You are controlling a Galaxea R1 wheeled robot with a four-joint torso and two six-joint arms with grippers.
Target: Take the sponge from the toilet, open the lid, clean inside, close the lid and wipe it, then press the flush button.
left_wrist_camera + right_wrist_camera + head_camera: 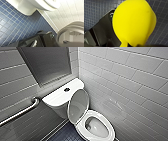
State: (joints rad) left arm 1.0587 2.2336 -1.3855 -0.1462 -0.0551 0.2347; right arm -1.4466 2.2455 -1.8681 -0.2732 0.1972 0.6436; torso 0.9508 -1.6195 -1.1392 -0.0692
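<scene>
While the flush button sits far left, the lid stands raised and the toilet lies open near right. The right tool clenches the sponge over the floor, so cleaning inside seems in hand, needing a descent into the bowl.

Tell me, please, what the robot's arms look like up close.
Left wrist plate: black, angular, with a round silvery fitting at a corner. Right wrist plate: dark grey to black, flat, with a round dark fitting at its corner.
</scene>
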